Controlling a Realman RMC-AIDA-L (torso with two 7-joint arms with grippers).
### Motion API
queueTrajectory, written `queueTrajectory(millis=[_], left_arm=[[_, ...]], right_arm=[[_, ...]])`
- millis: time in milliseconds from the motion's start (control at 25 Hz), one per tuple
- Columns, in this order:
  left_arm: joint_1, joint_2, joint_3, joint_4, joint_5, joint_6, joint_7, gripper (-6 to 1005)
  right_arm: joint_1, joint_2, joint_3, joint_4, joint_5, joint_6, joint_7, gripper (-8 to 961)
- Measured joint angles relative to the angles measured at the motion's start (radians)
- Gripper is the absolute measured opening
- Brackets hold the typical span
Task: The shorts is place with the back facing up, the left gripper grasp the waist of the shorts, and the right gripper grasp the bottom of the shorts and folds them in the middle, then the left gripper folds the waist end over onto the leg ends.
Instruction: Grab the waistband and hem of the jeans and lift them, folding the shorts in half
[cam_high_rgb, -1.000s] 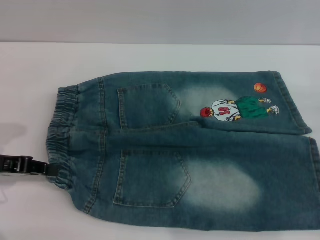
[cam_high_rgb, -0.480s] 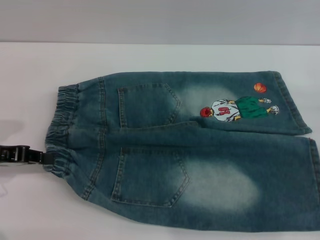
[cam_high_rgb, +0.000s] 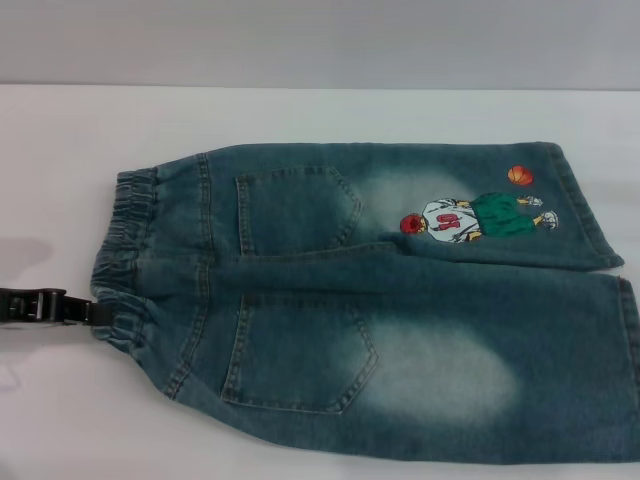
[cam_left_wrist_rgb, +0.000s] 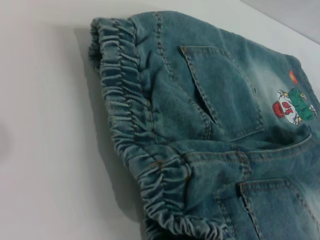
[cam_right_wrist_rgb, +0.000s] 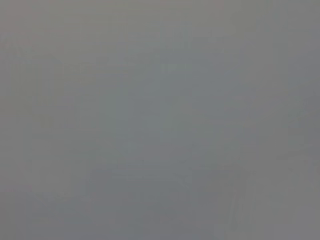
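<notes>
- Lying flat on my white worktop (cam_high_rgb: 300, 110), the shorts (cam_high_rgb: 400, 300) are spread back side up, with both back pockets showing.
- The waist of the shorts (cam_high_rgb: 125, 265) is the gathered, ruffled band at the left end; my left wrist view shows its bunched elastic folds (cam_left_wrist_rgb: 132, 125) close up.
- The bottom of the shorts (cam_high_rgb: 590, 205) is at the right end; the far leg's hem lies just beside the cartoon print (cam_high_rgb: 475, 218), and the near leg runs out past the right edge of my head view.
- The far leg's lower edge overlaps the near leg along the middle seam.
- My left gripper (cam_high_rgb: 95, 312) reaches in from the left edge, low over the worktop, its tip touching the near corner of the waistband. Its fingers are closed on the cloth.
- My right gripper is in none of my views; the right wrist view shows only plain grey.
</notes>
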Motion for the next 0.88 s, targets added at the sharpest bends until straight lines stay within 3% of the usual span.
queueTrajectory(millis=[280,600,760,880], left_arm=[[0.001,-0.004,-0.001,0.007,-0.003,-0.009,0.001,36],[0.002,-0.013,-0.001,0.027,-0.004,-0.01,0.001,37],[0.002,-0.01,-0.001,0.027,-0.004,-0.009,0.001,37],[0.001,-0.006,-0.001,0.027,-0.004,-0.008,0.001,37]], right_arm=[[-0.005,-0.1,0.019,-0.163,-0.476,-0.23,0.494,567],[0.109,-0.195,0.225,-0.26,-1.068,-0.613,0.821,568],[0.161,-0.218,0.25,-0.287,-1.298,-0.733,0.863,568],[0.174,-0.218,0.252,-0.325,-1.433,-0.801,0.842,568]])
